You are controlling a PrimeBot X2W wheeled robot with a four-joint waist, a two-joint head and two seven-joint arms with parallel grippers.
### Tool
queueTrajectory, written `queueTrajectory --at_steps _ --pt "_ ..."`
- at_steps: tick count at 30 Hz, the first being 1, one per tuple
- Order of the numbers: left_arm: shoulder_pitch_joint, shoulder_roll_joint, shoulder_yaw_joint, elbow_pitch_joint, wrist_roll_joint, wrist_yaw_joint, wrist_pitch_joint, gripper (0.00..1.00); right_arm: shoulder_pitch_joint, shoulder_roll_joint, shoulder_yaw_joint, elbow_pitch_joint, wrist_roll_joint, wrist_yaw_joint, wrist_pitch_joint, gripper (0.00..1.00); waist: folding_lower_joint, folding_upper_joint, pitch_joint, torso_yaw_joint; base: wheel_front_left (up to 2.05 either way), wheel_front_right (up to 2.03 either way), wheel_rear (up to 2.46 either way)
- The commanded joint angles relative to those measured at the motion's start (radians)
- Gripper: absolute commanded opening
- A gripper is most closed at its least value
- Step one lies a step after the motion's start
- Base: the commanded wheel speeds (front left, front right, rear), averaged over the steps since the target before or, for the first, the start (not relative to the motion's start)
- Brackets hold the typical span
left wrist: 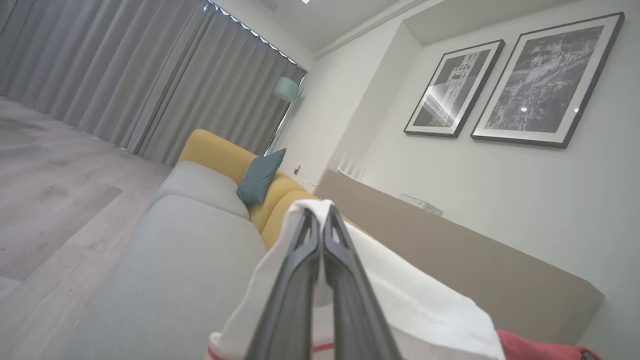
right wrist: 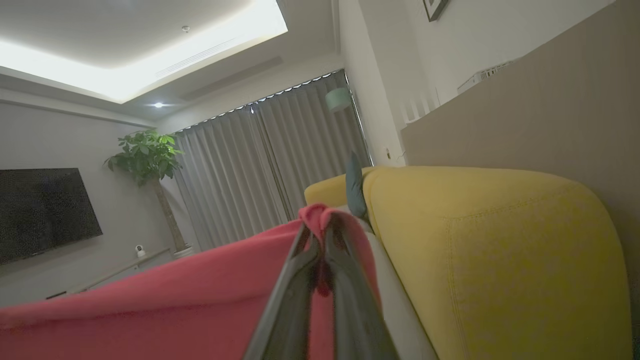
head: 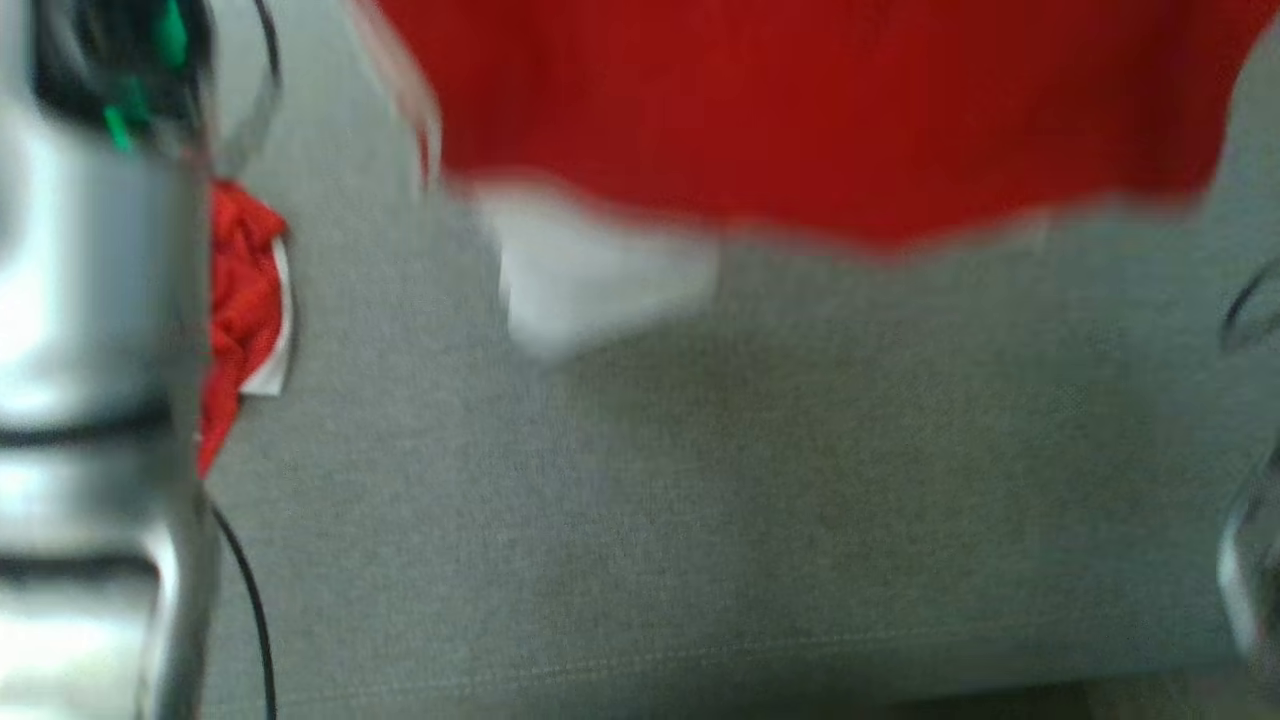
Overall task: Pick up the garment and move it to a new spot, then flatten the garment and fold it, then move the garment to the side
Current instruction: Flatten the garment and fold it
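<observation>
The garment (head: 800, 110) is red with a white part and hangs blurred across the top of the head view, above the grey sofa seat (head: 700, 500). In the left wrist view my left gripper (left wrist: 320, 215) is shut on a white fold of the garment (left wrist: 410, 295), which drapes over both fingers. The right wrist view has my right gripper (right wrist: 320, 227) shut on a red edge of the garment (right wrist: 175, 300), the cloth stretching away to the left. A red bunch of fabric (head: 240, 300) shows beside my pale left forearm (head: 90, 300).
The sofa has a yellow backrest (right wrist: 500, 260) and a teal cushion (left wrist: 260, 175). A beige low wall (left wrist: 450, 250) runs behind it. Wooden floor (left wrist: 50, 200) lies beside the sofa. A black cable (head: 250, 600) hangs by the left forearm.
</observation>
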State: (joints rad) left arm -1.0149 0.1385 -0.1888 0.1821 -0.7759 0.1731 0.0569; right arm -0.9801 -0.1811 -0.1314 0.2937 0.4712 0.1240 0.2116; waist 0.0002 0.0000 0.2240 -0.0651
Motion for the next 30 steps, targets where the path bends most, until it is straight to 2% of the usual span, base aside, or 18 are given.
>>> queueTrajectory --at_steps 1,6,11,14,15,18,22,30 --pt "-0.149 0.032 0.031 0.049 0.018 -0.019 -0.030 0.00 -0.155 -0.014 0.020 0.049 -0.008 0.007 -0.039 0.00 -0.0002 0.0000 0.158 0.011 0.00 0.00 0.00" --pt "-0.419 0.010 0.045 0.266 0.048 -0.080 -0.174 0.00 -0.442 -0.048 0.040 0.265 -0.049 0.007 -0.217 0.00 -0.0002 0.0000 0.247 0.039 0.00 0.00 0.00" --pt "-0.509 -0.022 0.046 0.419 0.051 -0.145 -0.279 0.00 -0.538 -0.062 0.078 0.405 -0.016 0.007 -0.388 0.00 -0.0002 0.0000 0.282 0.067 0.00 0.00 0.00" --pt "-0.480 -0.036 0.013 0.484 0.073 -0.191 -0.299 0.00 -0.499 -0.069 0.118 0.481 0.017 0.007 -0.415 0.00 -0.0002 0.0000 0.292 0.079 0.00 0.00 0.00" --pt "-0.480 -0.036 0.013 0.484 0.073 -0.191 -0.299 0.00 -0.499 -0.069 0.118 0.481 0.017 0.007 -0.415 0.00 -0.0002 0.0000 0.292 0.079 0.00 0.00 0.00" --pt "-0.391 -0.055 -0.010 0.548 0.071 -0.237 -0.310 0.00 -0.394 -0.080 0.185 0.565 0.059 0.007 -0.410 0.00 -0.0002 0.0000 0.296 0.088 0.00 0.00 0.00" --pt "-0.301 -0.058 -0.039 0.583 0.084 -0.262 -0.314 0.00 -0.301 -0.084 0.235 0.609 0.102 0.007 -0.388 0.00 -0.0002 0.0000 0.278 0.086 0.00 0.00 0.00" --pt "-0.034 -0.012 -0.111 0.628 0.118 -0.297 -0.318 0.00 -0.070 -0.141 0.376 0.639 0.200 0.007 -0.297 0.00 -0.0002 0.0000 0.180 0.075 0.00 0.00 0.00"
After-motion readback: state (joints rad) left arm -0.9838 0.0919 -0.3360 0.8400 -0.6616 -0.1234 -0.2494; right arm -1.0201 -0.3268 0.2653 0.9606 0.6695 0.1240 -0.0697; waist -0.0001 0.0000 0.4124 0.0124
